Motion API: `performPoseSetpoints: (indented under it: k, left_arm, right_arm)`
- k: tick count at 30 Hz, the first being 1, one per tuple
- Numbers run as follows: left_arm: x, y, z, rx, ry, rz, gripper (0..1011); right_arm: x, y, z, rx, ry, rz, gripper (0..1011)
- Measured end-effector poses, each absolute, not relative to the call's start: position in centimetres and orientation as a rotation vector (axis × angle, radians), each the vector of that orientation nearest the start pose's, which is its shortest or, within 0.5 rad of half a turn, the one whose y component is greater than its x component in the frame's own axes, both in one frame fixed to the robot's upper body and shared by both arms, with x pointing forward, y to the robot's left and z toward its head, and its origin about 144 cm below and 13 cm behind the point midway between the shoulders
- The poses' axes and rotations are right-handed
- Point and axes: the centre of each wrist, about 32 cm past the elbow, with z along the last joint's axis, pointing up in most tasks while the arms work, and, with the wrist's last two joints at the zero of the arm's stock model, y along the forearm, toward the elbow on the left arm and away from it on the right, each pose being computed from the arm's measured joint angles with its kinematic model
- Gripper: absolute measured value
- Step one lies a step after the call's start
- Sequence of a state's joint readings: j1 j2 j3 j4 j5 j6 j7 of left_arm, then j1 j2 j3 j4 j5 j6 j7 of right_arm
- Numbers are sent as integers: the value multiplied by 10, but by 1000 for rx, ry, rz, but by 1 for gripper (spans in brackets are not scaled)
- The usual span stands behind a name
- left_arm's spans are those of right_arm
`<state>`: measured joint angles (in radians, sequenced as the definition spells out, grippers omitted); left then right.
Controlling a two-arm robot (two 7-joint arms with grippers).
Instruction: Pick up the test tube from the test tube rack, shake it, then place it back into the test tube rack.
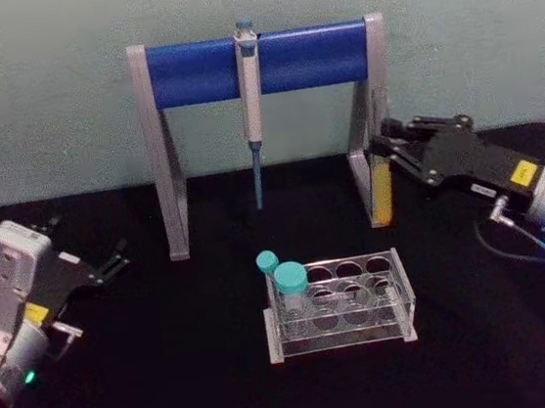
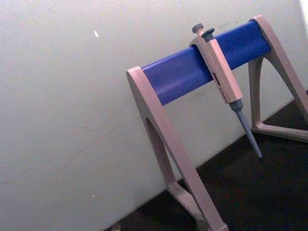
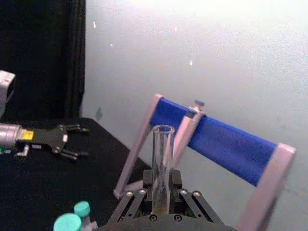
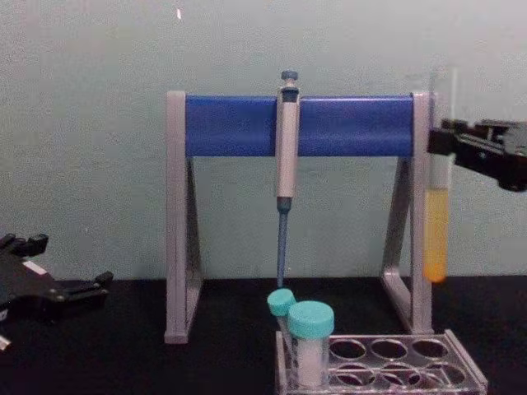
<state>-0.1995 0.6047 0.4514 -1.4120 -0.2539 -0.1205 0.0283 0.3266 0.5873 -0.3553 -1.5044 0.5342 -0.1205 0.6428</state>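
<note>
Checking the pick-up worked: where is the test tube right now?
In the chest view the test tube hangs upright in the right gripper, on the right, beside the pipette stand's right leg, above and behind the test tube rack.

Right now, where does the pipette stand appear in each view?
Head view: pipette stand at upper centre by the wall; right gripper holds the test tube beside its right leg; left gripper parked open, far left.
Left wrist view: stand slanted, before the wall.
Right wrist view: stand just behind the held tube.
Chest view: stand centre, behind the test tube rack.
Shared landmark: the pipette hanging from its blue bar.
</note>
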Motion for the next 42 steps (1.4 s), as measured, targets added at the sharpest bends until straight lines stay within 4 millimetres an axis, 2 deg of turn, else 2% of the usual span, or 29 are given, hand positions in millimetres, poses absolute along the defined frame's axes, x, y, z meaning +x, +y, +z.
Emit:
performPoseSetpoints:
  k: [10,15,23,32,38,42]
  left_arm:
    - [489,310,1140,304,-285,1248,1001]
    - [489,310,1140,304,-285,1248,1001]
    - [489,310,1140,304,-285,1248,1001]
    - [489,310,1140,304,-285,1248,1001]
    - [489,310,1140,304,-285,1248,1001]
    - [489,310,1140,304,-285,1248,1001]
  right_arm:
    - [532,-298,1225,95,-171,-571,226]
    - [526,-298,1223,135,-131,-515,226]
    - [509,-310,1222,102,-109,-483,226]
    - [492,-329,1226,-27,-150,-625,226]
    - [494,-329,1231,-83,-190,-719,226]
    - [503,-324,1230,-83,-201,-767,226]
